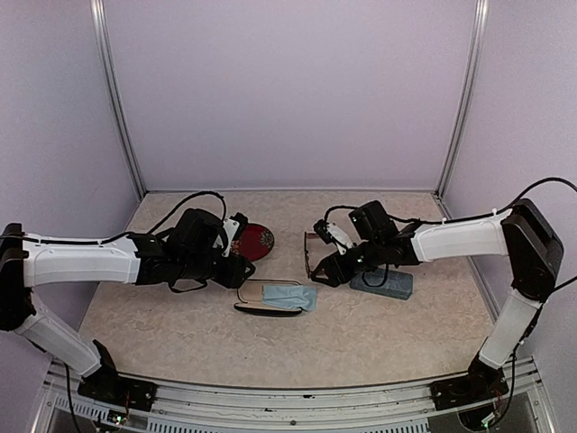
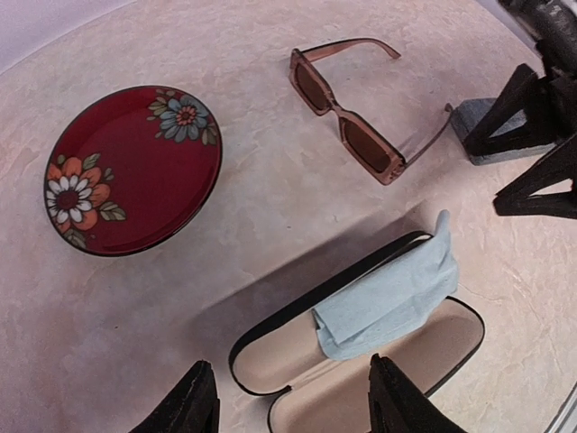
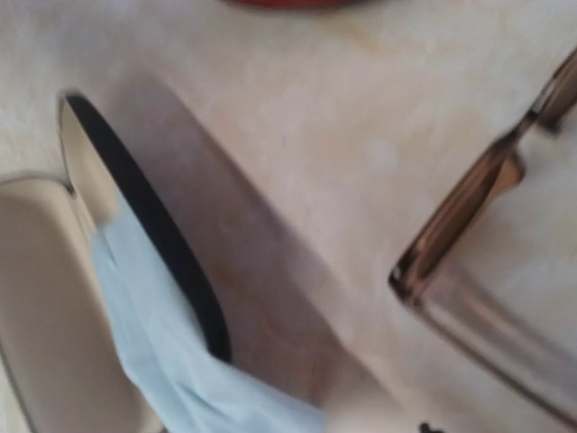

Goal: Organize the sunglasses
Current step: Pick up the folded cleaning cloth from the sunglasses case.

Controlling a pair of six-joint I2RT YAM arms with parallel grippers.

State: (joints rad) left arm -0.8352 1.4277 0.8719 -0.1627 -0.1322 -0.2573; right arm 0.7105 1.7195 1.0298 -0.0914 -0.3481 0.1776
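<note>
"So, sunglasses: where?"

"One pair in view. The reddish-brown, square-framed plastic sunglasses (image 2: 347,135) lie on the mottled beige table (image 2: 270,216), arms unfolded, between the round red flower-painted plate (image 2: 135,171) and the oblong grey-blue case (image 1: 389,287). Touching neither. No second pair that I can find."

"Grippers?"

"Left gripper (image 2: 290,379) hovers above the open black case with cream lining (image 2: 424,338), fingers apart, nothing between them. Right gripper (image 2: 505,170), seen from the left wrist, sits by the grey-blue case with its fingers spread, and seems empty. Its own camera is blurred and shows no fingers."

"The open case?"

"Lid back. A light-blue cloth (image 2: 388,293) is draped across its hinge side. No glasses inside."

"Progress?"

"Early, by my reading. A case stands ready, but the pair is not yet folded or stowed. Left to do: pick it up, fold the arms, seat it in the case, probably shift the cloth, close the lid."
</note>
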